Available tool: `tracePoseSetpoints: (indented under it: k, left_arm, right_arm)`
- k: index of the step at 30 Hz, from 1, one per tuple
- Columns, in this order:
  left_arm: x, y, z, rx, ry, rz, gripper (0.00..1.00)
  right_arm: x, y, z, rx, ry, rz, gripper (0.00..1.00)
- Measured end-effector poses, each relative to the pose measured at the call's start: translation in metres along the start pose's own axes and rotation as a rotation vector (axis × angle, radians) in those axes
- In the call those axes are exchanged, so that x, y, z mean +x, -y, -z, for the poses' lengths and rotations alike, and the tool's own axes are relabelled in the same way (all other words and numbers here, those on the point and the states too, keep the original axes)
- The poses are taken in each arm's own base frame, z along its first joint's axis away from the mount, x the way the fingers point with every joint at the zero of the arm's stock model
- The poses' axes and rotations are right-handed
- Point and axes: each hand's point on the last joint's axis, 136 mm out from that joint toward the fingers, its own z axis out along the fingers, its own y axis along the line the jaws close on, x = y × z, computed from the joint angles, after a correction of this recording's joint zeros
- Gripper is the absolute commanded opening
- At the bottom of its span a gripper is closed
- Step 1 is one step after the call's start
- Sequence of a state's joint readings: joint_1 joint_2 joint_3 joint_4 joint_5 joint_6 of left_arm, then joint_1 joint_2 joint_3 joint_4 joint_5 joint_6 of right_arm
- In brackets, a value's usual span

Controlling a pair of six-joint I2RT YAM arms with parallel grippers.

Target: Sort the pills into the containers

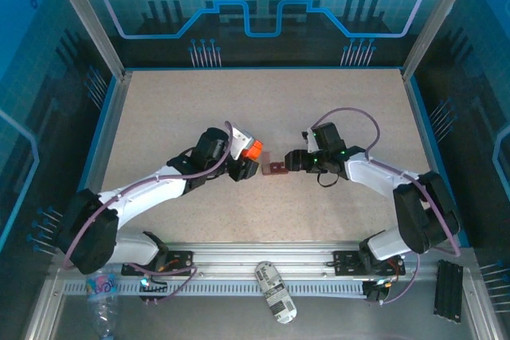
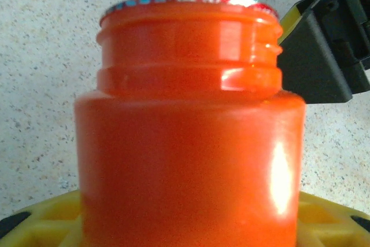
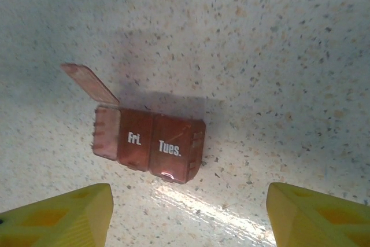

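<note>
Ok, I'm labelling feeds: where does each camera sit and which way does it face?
Top: above, behind the bases, looking down at table; left arm, right arm show.
Left wrist: facing the bottle, its fingers below.
Right wrist: looking down at the box; its fingers below.
Shared: top and right wrist both see the box.

White arms, black joints — purple cables, yellow fingers.

"Fri.", "Tues." on containers, apparently lids

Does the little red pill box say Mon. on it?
No, the red-brown pill box has Fri. and Tues. printed on it.
</note>
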State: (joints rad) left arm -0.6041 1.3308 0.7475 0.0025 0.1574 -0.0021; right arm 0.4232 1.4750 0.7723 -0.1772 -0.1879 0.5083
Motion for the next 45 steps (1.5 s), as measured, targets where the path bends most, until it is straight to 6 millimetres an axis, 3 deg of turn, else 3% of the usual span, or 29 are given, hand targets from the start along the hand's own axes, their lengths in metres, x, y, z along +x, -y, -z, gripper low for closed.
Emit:
tracePoseSetpoints:
  k: [4, 11, 22, 34, 45]
  left_arm:
    - [0.012, 0.001, -0.005, 0.003, -0.031, 0.003, 0.00]
    - [0.032, 0.000, -0.015, 0.005, -0.092, 0.011, 0.00]
    - [0.068, 0.001, -0.032, 0.023, -0.223, 0.036, 0.00]
    - [0.065, 0.008, -0.041, 0.048, -0.259, 0.036, 0.00]
    - [0.077, 0.007, -0.044, 0.050, -0.303, 0.047, 0.00]
  right_arm:
    - [0.004, -0.001, -0.011, 0.018, -0.029, 0.028, 0.70]
    - [-0.005, -0.009, -0.019, 0.039, -0.021, 0.077, 0.67]
    - [-0.012, -0.003, -0.031, 0.080, -0.039, 0.070, 0.64]
    - [-0.001, 0.007, -0.043, 0.107, -0.086, 0.058, 0.63]
    - [-0.001, 0.008, -0.046, 0.112, -0.092, 0.055, 0.63]
